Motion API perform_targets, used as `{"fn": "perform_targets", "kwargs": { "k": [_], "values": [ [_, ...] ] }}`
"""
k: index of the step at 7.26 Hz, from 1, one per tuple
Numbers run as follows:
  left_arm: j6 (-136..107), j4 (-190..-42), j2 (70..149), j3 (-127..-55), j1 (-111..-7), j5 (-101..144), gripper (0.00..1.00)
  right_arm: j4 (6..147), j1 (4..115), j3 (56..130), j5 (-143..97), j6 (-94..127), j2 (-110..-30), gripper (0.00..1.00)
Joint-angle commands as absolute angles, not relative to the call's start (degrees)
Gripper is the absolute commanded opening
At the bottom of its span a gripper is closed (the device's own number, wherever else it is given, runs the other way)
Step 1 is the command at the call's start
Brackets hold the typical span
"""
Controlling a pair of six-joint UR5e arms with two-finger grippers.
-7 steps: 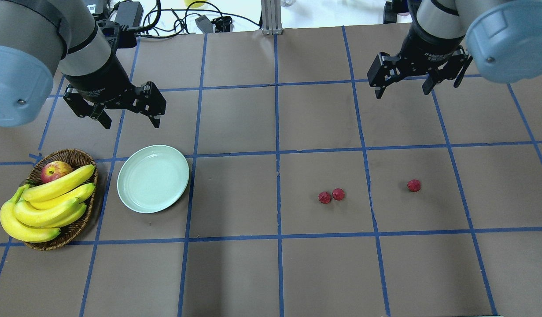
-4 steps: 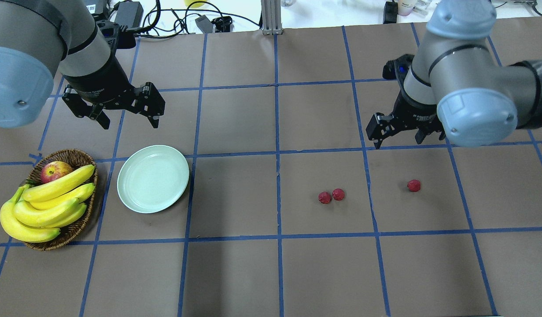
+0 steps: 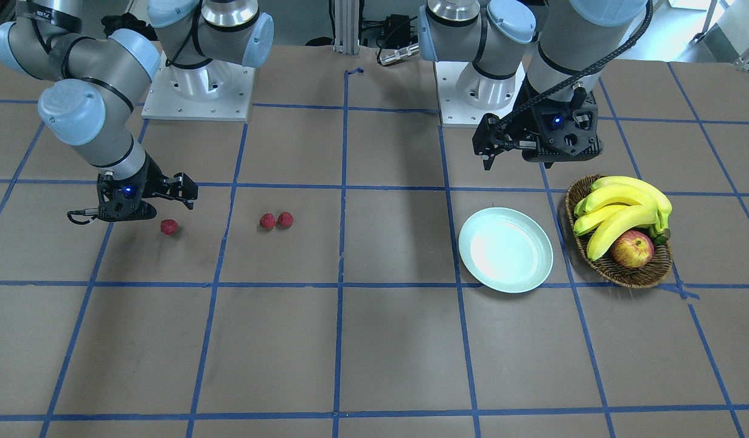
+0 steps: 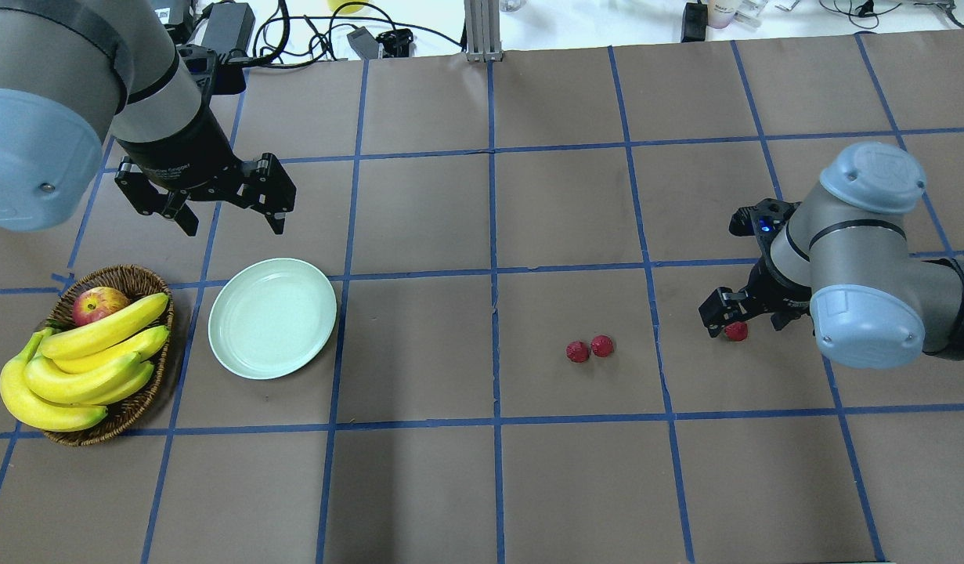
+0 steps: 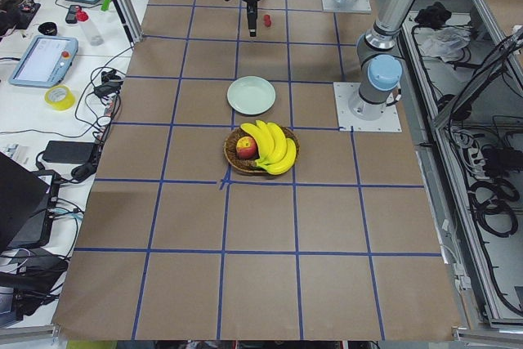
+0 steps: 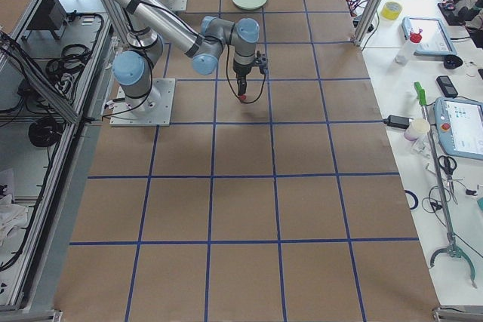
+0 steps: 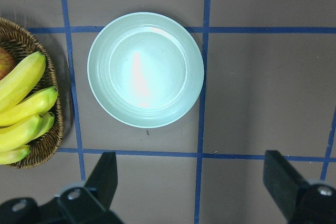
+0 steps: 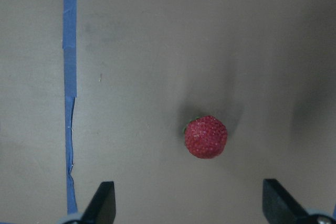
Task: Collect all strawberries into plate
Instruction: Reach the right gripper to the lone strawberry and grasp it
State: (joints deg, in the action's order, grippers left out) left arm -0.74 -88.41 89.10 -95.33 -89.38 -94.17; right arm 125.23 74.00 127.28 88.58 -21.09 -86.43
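Observation:
Three dark-red strawberries lie on the brown table. Two touch as a pair [image 4: 590,348] near the middle, also in the front-facing view [image 3: 275,220]. A lone strawberry [image 4: 736,332] [image 3: 168,227] [image 8: 206,137] lies further right. My right gripper [image 4: 744,321] [image 8: 189,203] is open and empty, low over the lone strawberry, which sits between its fingers in the right wrist view. The pale mint plate [image 4: 272,318] [image 3: 505,249] [image 7: 145,70] is empty, at the left. My left gripper [image 4: 232,223] [image 7: 191,182] hovers open and empty behind the plate.
A wicker basket [image 4: 133,274] with a bunch of bananas [image 4: 82,360] and a red-yellow apple [image 4: 98,304] stands just left of the plate. Cables and a power brick [image 4: 231,23] lie beyond the table's far edge. Blue tape lines grid the table.
My right arm has swung from the back of the table forward and down to the lone strawberry. The left arm has barely moved. The strawberries and plate have not moved.

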Motion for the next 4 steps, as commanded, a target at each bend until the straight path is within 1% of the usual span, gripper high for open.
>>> {"fn": "perform_targets", "kwargs": {
  "k": [1,2,3,4],
  "values": [
    [-1.05,-88.33,89.65,-96.49,-89.38,-94.04,1.00,130.58,73.04,128.23,87.89,-21.29,-83.51,0.87],
    [-1.05,-88.16,89.47,-97.46,-89.38,-94.04,1.00,133.74,73.04,128.23,87.63,-18.92,-81.58,0.93],
    [-0.97,-88.15,89.30,-97.30,-89.30,-94.04,1.00,135.68,73.04,128.41,87.71,-19.07,-79.65,0.93],
    [-0.97,-88.15,89.47,-97.47,-89.30,-94.13,1.00,136.57,73.04,128.50,87.98,-18.99,-79.37,0.92]
  ]
}}
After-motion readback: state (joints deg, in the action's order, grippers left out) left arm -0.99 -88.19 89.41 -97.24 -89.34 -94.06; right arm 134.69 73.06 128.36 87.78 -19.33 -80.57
